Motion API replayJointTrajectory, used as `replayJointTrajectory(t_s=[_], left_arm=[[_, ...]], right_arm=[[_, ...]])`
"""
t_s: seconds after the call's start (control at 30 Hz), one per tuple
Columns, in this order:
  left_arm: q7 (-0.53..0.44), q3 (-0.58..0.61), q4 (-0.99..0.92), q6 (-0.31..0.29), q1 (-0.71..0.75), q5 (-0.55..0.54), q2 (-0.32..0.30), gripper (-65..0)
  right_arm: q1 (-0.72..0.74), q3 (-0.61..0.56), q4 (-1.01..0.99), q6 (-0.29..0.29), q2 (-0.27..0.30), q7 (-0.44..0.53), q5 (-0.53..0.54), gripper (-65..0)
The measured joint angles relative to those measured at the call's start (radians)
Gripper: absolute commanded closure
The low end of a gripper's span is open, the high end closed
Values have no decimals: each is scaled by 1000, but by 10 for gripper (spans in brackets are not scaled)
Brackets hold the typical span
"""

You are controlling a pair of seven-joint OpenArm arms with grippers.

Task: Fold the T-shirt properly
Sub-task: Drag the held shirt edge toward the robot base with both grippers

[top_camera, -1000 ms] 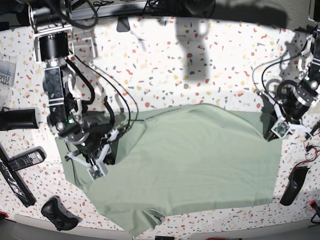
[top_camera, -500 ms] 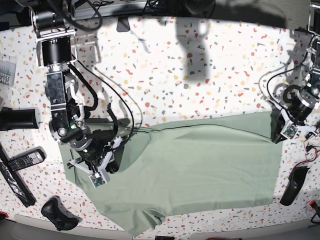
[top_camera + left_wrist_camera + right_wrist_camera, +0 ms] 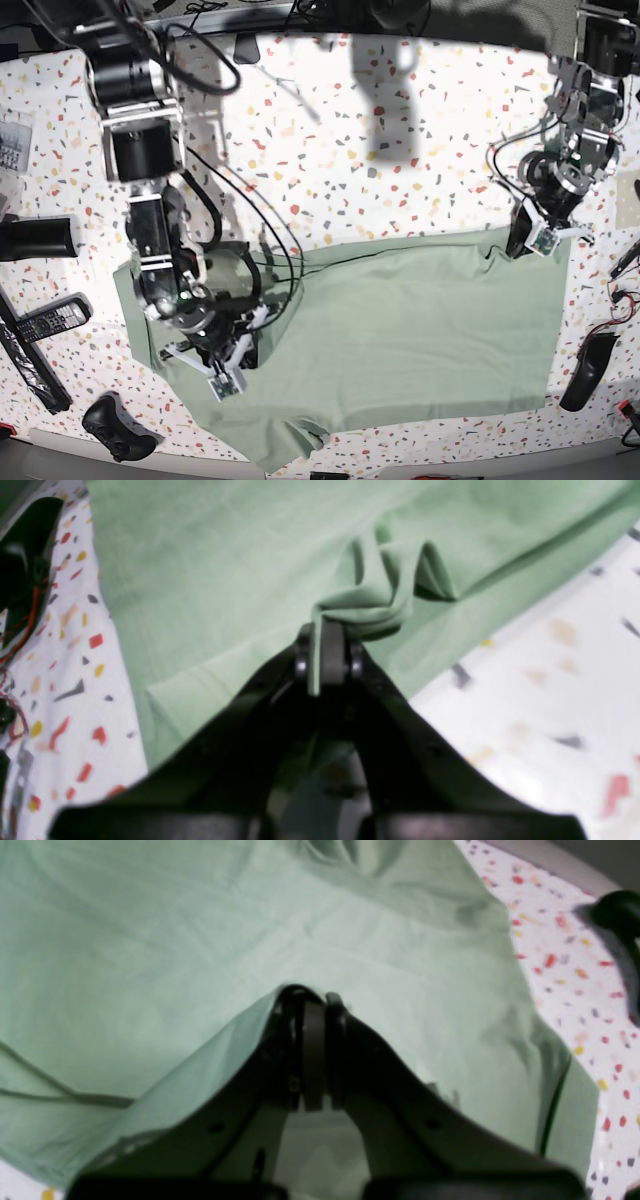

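Note:
The pale green T-shirt (image 3: 400, 330) lies spread over the front half of the speckled table. On the right of the base view, my left gripper (image 3: 518, 243) sits at the shirt's far right corner. The left wrist view shows that gripper (image 3: 327, 642) shut on a bunched pinch of the T-shirt (image 3: 225, 555). On the left of the base view, my right gripper (image 3: 246, 353) is low over the shirt's left part. In the right wrist view it (image 3: 310, 1000) is shut, with a fold of the T-shirt (image 3: 150, 940) running up to its tips.
A black game controller (image 3: 115, 425) lies at the front left, with a remote (image 3: 45, 320) and a black cylinder (image 3: 35, 238) on the left side. A dark object (image 3: 585, 370) and wires lie at the right edge. The table's front edge (image 3: 480, 462) runs just below the shirt's hem.
The shirt's far edge went from a raised hump to a straight line. My left gripper moved left and farther back with its corner; my right gripper moved right and toward the front.

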Motion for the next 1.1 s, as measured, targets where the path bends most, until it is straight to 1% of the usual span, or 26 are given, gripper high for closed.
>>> replayJointTrajectory(t_s=[0.03, 0.13, 0.2, 0.3, 0.4, 0.47, 0.67, 0.97, 1.1], left_arm=[[0, 0, -11, 0, -9, 0, 0, 0], [0, -1, -19, 0, -16, 0, 0, 0], [0, -1, -19, 0, -17, 0, 0, 0], [0, -1, -19, 0, -17, 0, 0, 0], [0, -1, -19, 0, -17, 0, 0, 0], [0, -1, -19, 0, -17, 0, 0, 0], [15, -1, -23, 0, -32, 1, 0, 0], [21, -1, -23, 0, -123, 4, -1, 0], [37, -1, -33, -1, -121, 4, 0, 0]], right_arm=[[12, 0, -24, -26, -6, 4, 1, 0], [31, 0, -66, -137, -11, 24, 0, 0], [40, 0, -80, -170, -8, 23, 0, 0], [46, 1, -82, -172, -3, 27, 0, 0], [45, 1, -82, -173, -6, 31, -29, 0], [45, 0, -82, -183, -7, 31, -55, 0], [45, 1, -82, -188, -8, 30, -51, 0], [45, 1, -82, -189, -8, 16, -51, 0], [45, 1, -82, -189, -8, 7, -51, 0]])
